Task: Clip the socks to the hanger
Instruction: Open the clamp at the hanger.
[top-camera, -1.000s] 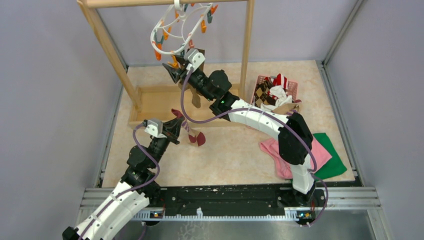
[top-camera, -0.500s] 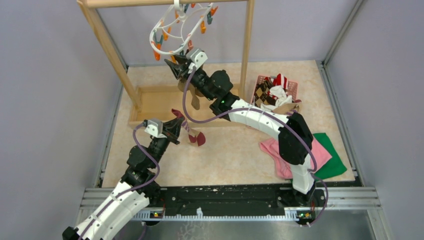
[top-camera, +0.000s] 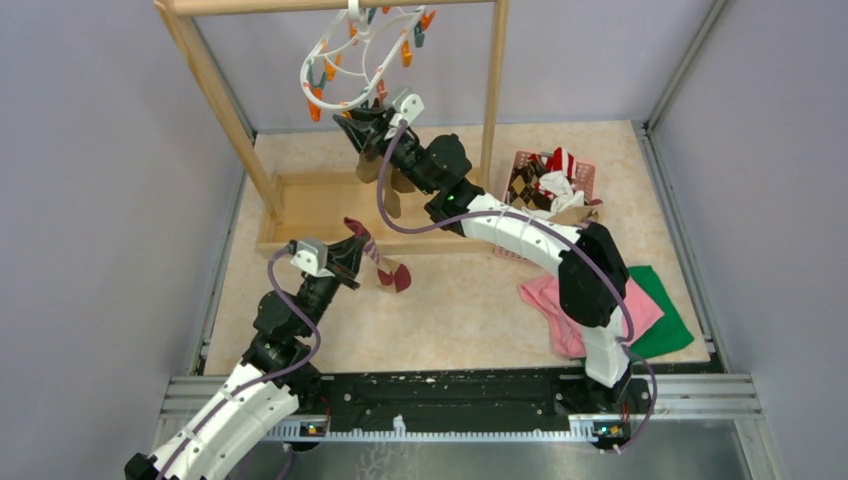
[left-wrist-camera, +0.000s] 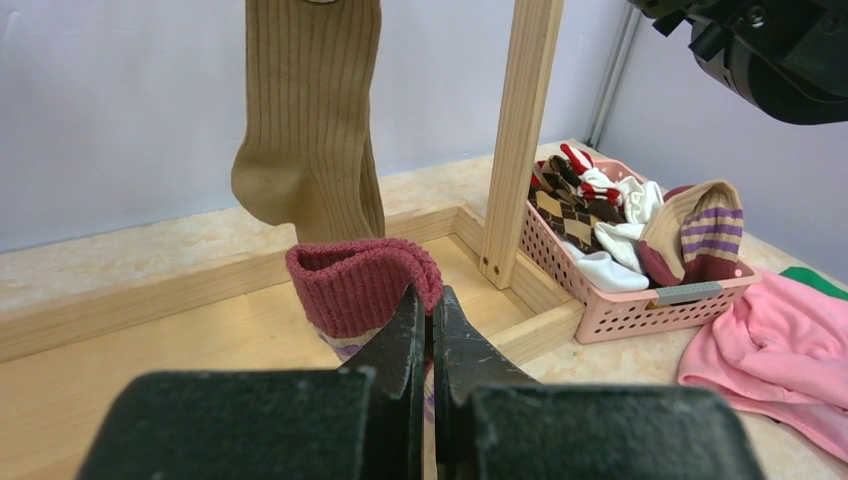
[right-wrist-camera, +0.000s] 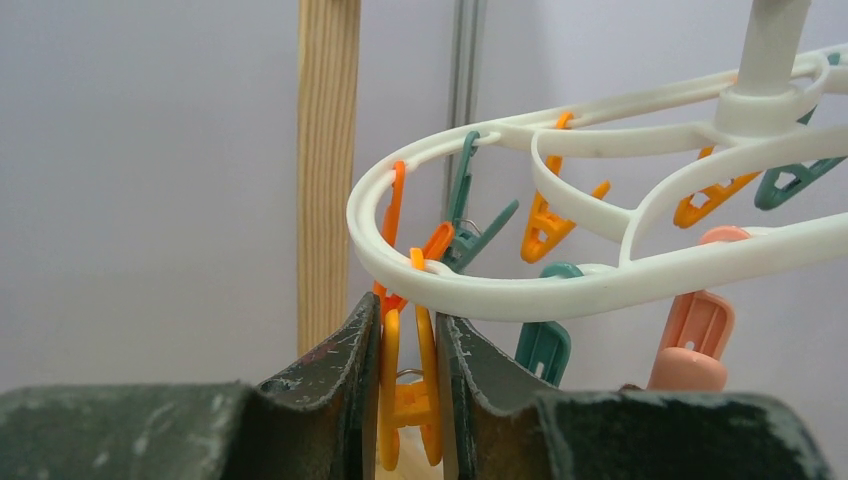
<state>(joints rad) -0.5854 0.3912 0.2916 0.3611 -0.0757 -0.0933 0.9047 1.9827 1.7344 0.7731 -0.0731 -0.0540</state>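
The clip-opening step appears to be in hand. At top centre of the overhead view, the right gripper (right-wrist-camera: 408, 330) is pressed around an orange clip (right-wrist-camera: 408, 400) dangling from the hanger (right-wrist-camera: 600, 285), a white oval ring with orange and teal clips. Left of centre, the left gripper (left-wrist-camera: 428, 300) is pinched shut on a sock (left-wrist-camera: 360, 285) with a fuzzy maroon cuff. A ribbed tan sock (left-wrist-camera: 310, 120) is already hung. Next, the clip probably must be squeezed open and the cuff raised into it. Spare socks (left-wrist-camera: 600, 270) are seen in a pink basket (left-wrist-camera: 640, 310) at right.
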